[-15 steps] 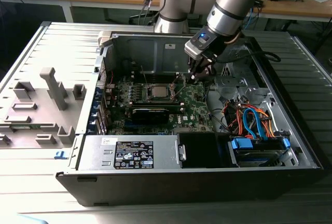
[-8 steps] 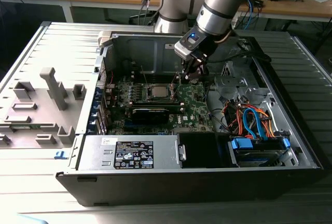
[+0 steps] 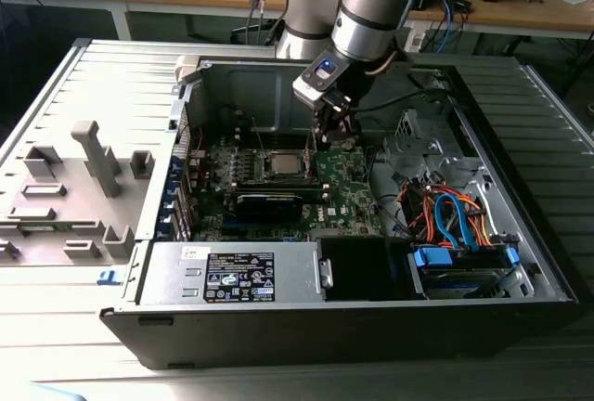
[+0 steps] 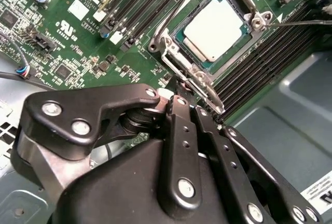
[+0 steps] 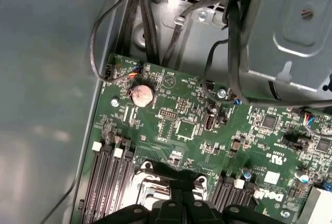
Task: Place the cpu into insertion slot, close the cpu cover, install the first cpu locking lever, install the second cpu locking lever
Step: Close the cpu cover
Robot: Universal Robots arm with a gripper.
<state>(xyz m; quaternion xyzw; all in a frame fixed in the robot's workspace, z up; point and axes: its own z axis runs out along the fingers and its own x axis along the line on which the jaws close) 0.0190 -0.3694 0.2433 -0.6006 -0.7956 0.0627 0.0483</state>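
The cpu (image 4: pixel 215 29) lies flat in the insertion slot (image 4: pixel 182 36) with its silvery top showing. The cpu cover (image 4: pixel 252 14) lies down around it as a metal frame. My gripper (image 4: pixel 179 90) is shut, its tips at the socket's edge, right beside a bent silvery locking lever (image 4: pixel 210 97). I cannot tell whether the tips touch that lever. A second thin lever rod (image 4: pixel 301 23) runs off along the far side of the socket. In the exterior view the gripper (image 3: pixel 327 136) hangs just to the exterior view's right of the cpu (image 3: pixel 283 165).
Memory slots (image 4: pixel 140 6) flank the socket. A long black card (image 3: pixel 269 204) lies in front of it, with the power supply (image 3: pixel 232 276) nearer still. Coloured cables (image 3: pixel 455 215) and a drive cage fill the case's right side. A coin battery (image 5: pixel 141 95) sits on the board.
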